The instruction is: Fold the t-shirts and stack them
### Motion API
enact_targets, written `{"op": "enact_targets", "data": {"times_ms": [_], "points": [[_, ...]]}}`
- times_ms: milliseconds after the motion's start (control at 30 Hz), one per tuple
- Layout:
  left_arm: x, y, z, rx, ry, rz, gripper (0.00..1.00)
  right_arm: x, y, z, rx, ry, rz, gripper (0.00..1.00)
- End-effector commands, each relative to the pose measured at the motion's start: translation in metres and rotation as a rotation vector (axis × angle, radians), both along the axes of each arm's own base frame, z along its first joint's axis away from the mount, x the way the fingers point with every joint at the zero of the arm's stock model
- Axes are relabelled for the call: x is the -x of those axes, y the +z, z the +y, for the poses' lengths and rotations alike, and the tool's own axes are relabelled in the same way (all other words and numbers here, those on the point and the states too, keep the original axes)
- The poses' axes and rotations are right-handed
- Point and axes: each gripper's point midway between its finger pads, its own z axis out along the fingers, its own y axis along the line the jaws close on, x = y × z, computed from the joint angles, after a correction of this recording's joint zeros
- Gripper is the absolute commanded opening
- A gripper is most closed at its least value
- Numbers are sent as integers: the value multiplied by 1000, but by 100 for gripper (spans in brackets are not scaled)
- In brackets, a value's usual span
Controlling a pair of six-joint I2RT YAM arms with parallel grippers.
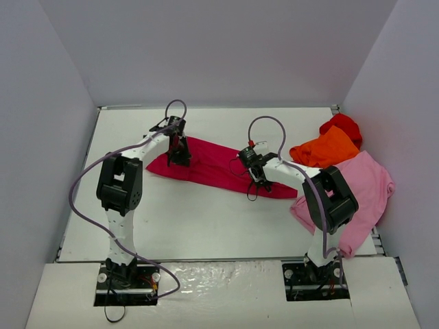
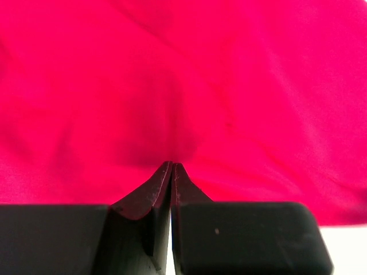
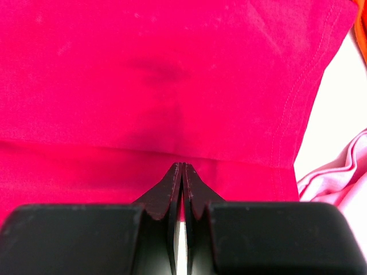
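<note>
The crimson shirt [image 1: 219, 168] lies in the middle of the table [image 1: 206, 223] as one long strip, going from the left arm across to the right arm. In the right wrist view one layer lies on top of another with a straight edge, so it looks folded over once the long way. It is not yet a small neat shape.

The left gripper [image 2: 172, 167] is down on the left end of the strip. Its fingers [image 2: 152, 192] are pressed tight together, and the cloth makes little creases toward the tips. The right gripper [image 3: 181, 167] is down near the right end, with its fingers [image 3: 198, 192] pressed together too. I cannot tell if either one has a bit of cloth caught between.

The pink shirt [image 1: 367, 181] lies crumpled at the right side. The orange shirt [image 1: 326, 149] sits in a heap behind it, and the red shirt [image 1: 341, 125] is bunched up behind that. None of these three looks folded, and there is no pile yet.

I think most of the job is left: finish this shirt, fold three more, and stack them all
</note>
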Motion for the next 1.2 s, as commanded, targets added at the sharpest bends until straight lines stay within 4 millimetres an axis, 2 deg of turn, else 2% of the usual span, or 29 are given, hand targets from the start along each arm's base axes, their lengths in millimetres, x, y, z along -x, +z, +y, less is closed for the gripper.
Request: {"op": "enact_targets", "data": {"times_ms": [0,67,200,367,533,633,700,767,800,867,933,1000,1033,1100,1167], "points": [[-14,15,14,-27,70,-98,0,-4,-3,-7,51,12,-14,0],[-10,16,20,-43,88,-118,0,-2,-14,-8,64,16,10,0],[-1,-1,34,-103,114,-107,0,1,-23,-3,32,27,24,0],[-7,-39,36,-140,113,-62,0,4,-33,5,-3,50,60,0],[-22,-52,38,-174,81,-18,0,25,-42,20,-108,75,130,0],[-45,-34,44,-167,82,-63,0,44,-42,34,-150,104,149,0],[-64,-15,52,-155,99,-104,0,53,-38,44,-178,105,136,0],[-73,-5,61,-159,97,-113,0,71,-40,63,-210,143,155,0],[-82,6,70,-163,102,-125,0,77,-39,72,-238,139,158,0],[-92,22,84,-170,111,-143,0,95,-39,99,-283,186,177,0],[-105,46,107,-172,155,-175,0,108,-40,122,-321,211,186,0],[-113,63,119,-152,180,-210,0,120,-40,145,-346,251,198,0],[-117,71,125,-143,192,-226,0,130,-41,165,-358,295,212,0],[-129,99,142,-133,232,-284,0,143,-45,197,-384,354,231,0],[-134,115,149,-132,243,-310,0,151,-47,221,-406,396,244,0]]}}
